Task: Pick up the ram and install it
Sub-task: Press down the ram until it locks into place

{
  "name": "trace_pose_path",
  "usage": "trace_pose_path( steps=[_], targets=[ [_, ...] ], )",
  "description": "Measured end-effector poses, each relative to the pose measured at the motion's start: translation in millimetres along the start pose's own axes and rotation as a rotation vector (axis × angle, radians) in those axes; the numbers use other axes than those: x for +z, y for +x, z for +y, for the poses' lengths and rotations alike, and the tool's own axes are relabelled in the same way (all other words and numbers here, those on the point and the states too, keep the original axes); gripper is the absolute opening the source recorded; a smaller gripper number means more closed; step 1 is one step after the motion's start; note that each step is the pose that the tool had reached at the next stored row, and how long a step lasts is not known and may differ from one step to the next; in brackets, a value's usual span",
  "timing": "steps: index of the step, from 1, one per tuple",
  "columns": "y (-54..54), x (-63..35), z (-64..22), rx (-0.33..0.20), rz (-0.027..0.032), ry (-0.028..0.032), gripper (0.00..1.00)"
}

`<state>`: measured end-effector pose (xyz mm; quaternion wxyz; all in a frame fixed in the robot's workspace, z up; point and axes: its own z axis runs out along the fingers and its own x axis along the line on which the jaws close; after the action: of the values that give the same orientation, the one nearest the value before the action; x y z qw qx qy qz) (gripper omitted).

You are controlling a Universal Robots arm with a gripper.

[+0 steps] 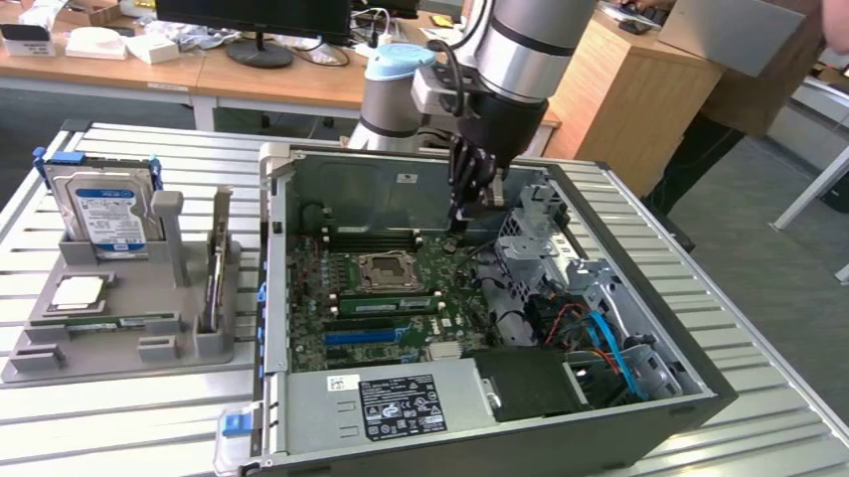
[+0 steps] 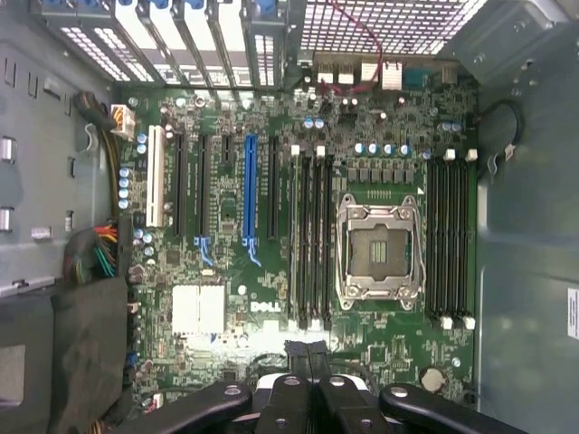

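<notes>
Hidden: the arm (image 1: 524, 45) is cut off by the upper edge of the exterior view; a person (image 1: 710, 139) beside the wooden desk is cut by the same edge; a dark cable sleeve (image 2: 77, 353) covers one corner of the motherboard (image 2: 226, 208)
Hard to make out: the gripper's fingertips merge with the dark case interior in the exterior view; an expansion card stands on edge in the grey holder tray (image 1: 40, 363) and shows only as a thin sliver
Writing: "DELL" in white on the motherboard beside the two silver squares; the blue-and-white label of the hard drive (image 1: 109, 209) and the black label (image 1: 402, 405) on the power supply carry print too small to read; a white sticker (image 2: 573, 312) on the case wall is cut off
Gripper (image 1: 459, 219) (image 2: 308, 351): fingers pressed together, nothing seen between them; it hangs inside the open computer case (image 1: 690, 393), above the board's edge near the empty CPU socket (image 2: 378, 249), touching nothing that I can tell
Memory slots (image 2: 312, 240): black with white clips; the leftmost holds a ram stick, the others look empty in the wrist view
Ram (image 1: 117, 321): green stick lying flat in the holder tray at the exterior view's left, just in front of the square silver processor chip (image 1: 78, 290); well apart from the gripper
</notes>
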<state>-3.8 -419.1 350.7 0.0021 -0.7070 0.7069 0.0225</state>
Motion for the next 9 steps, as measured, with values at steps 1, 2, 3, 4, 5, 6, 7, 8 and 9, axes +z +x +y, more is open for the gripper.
trace_pose_path(
  steps=[1, 2, 3, 4, 5, 6, 7, 8, 9],
  targets=[
    [0.0, 0.0, -1.5, 0.0, 0.0, 0.0, 0.1],
    [0.0, 0.0, -3.0, 0.0, -0.0001, 0.0, 0.1],
    [0.0, -0.1, -4.5, 0.0, -0.0001, 0.0, 0.1],
    [0.0, -0.1, -5.9, 0.0, -0.0001, 0.0, 0.1],
    [-0.1, -0.1, -6.7, 0.0, -0.0001, 0.0, 0.1],
    [0.0, -0.2, -6.8, 0.0, 0.0, 0.0, 0.1],
    [0.0, -0.2, -6.8, 0.0, 0.0001, 0.0, 0.1],
    [0.0, -0.2, -6.8, 0.0, 0.0001, 0.0, 0.1],
    [0.0, -0.2, -6.8, 0.0, 0.0001, 0.0, 0.1]
  ],
)
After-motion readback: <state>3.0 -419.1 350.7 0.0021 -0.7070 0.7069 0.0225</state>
